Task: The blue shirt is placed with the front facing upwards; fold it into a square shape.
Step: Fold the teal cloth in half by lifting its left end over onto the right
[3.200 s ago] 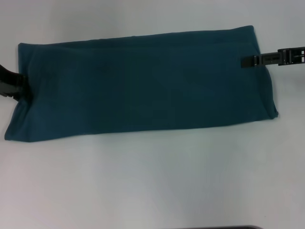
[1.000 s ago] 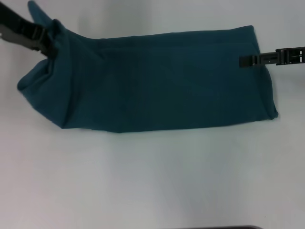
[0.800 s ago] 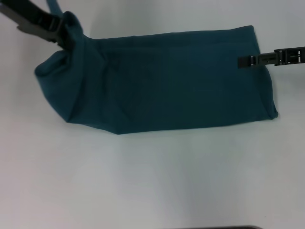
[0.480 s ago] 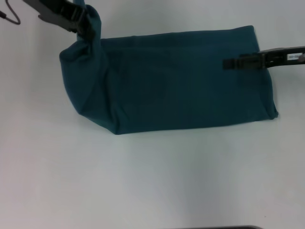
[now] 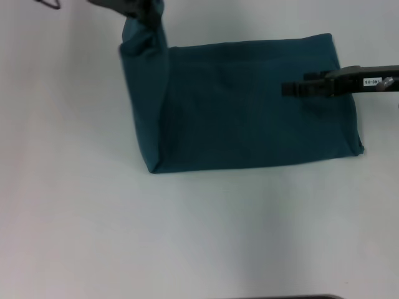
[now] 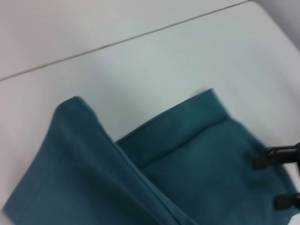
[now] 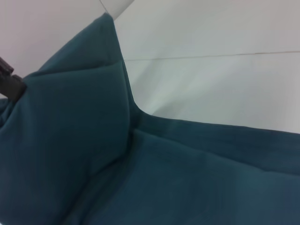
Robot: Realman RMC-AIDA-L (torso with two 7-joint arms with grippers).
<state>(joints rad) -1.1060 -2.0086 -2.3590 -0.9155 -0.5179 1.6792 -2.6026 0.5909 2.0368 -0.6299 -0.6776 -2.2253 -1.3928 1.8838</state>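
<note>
One dark teal-blue cotton shirt (image 5: 249,106), already narrowed to a long band on the white table (image 5: 199,237), now doubling over lengthwise. Left end raised and carried toward the right end, hanging as a steep flap beneath the left gripper (image 5: 142,9), clamped on that edge at the far side. Shorter footprint than a second ago. Right gripper (image 5: 288,89) low over the right end, fingers hard to judge. Probably one lay-down short of a square.
</note>
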